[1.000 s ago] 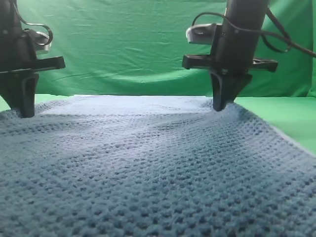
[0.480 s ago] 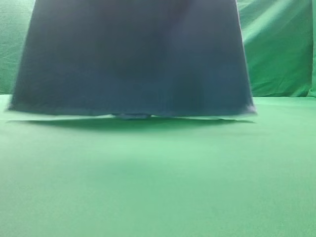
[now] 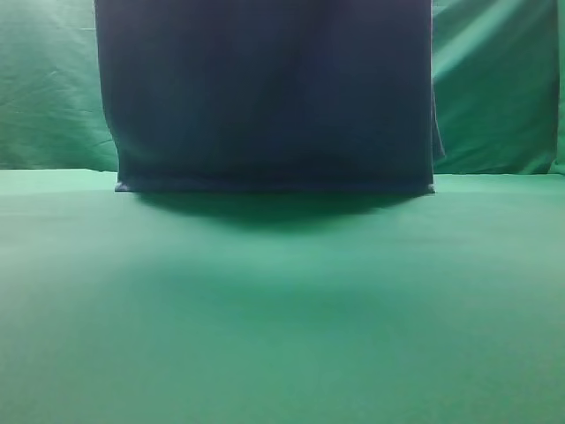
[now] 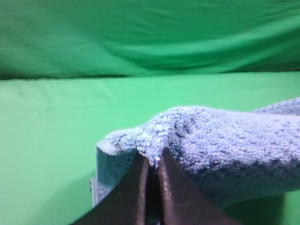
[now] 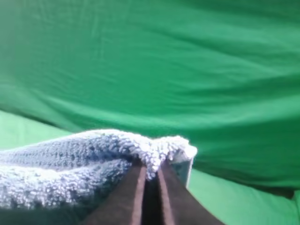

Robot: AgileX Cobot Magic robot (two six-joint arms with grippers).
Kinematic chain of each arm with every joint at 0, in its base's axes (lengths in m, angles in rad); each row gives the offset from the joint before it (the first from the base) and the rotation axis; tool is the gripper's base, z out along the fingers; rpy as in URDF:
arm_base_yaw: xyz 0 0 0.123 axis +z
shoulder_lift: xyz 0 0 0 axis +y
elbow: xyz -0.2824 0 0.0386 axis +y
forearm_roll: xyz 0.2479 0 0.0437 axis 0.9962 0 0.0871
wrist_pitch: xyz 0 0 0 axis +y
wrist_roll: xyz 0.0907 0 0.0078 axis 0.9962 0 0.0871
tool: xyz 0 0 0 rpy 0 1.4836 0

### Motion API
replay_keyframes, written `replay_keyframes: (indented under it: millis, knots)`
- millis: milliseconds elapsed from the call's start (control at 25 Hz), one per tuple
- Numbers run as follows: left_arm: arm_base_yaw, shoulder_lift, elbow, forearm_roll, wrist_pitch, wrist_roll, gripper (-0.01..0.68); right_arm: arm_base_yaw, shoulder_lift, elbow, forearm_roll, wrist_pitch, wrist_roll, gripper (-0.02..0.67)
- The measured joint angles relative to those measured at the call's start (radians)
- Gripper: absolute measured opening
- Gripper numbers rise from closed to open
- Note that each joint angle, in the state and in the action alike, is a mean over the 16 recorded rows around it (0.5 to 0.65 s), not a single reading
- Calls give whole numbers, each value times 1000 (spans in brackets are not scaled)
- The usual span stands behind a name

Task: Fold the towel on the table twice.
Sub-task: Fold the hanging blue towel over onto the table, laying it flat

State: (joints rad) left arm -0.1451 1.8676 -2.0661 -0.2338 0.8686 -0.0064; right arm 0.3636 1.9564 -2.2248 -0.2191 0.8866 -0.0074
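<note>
Where seen from the exterior high view, towel (image 3: 265, 97) noted hanging as a broad, dark blue sheet, filling the upper middle of the view and running out past the top edge. Sides near vertical, right side slightly flared low down. Bottom hem straight and level, sitting at or just above the far part of the table (image 3: 282, 318); contact with the surface cannot be told. Soft shadow cast on the green cloth directly beneath the hem. Surface in shade, weave not resolved from this angle. Wrinkled green backdrop (image 3: 494, 88) visible on both sides.

Closer in, from the left wrist view, same towel (image 4: 220, 140) shown pale blue-grey, thick and nubbly, bunched into a rounded fold at 1 corner. Left gripper (image 4: 154, 164) clamped tight on that corner, fabric pinched between the 2 dark fingers, edge of cloth dropping below.

From the right wrist view, opposite corner (image 5: 93, 159) likewise fluffy and rucked, a pale hem standing upright just beside the fingers. Right gripper (image 5: 150, 171) closed hard on the cloth, jaws nearly meeting.
</note>
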Motion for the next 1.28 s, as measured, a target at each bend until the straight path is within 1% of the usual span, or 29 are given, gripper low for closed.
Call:
replay_keyframes:
  millis: [320,520,680,800,960,1280]
  knots:
    - [-1,-48,181,-23,-7,-17,0,-2,-34,124,18,92,3,0]
    - [-2,-153,342,-42,-47,-16,0,5,-112,215,43,141,7,0]
    - [-3,-271,491,-57,-83,-6,0,24,-210,324,63,149,8,0]
    - [-3,-369,616,-73,-110,12,0,46,-298,439,75,132,10,0]
    - [-3,-499,790,-116,-136,50,0,85,-421,632,80,88,20,0]
    - [-3,-740,1097,-219,-135,141,0,165,-655,1025,82,8,65,0]
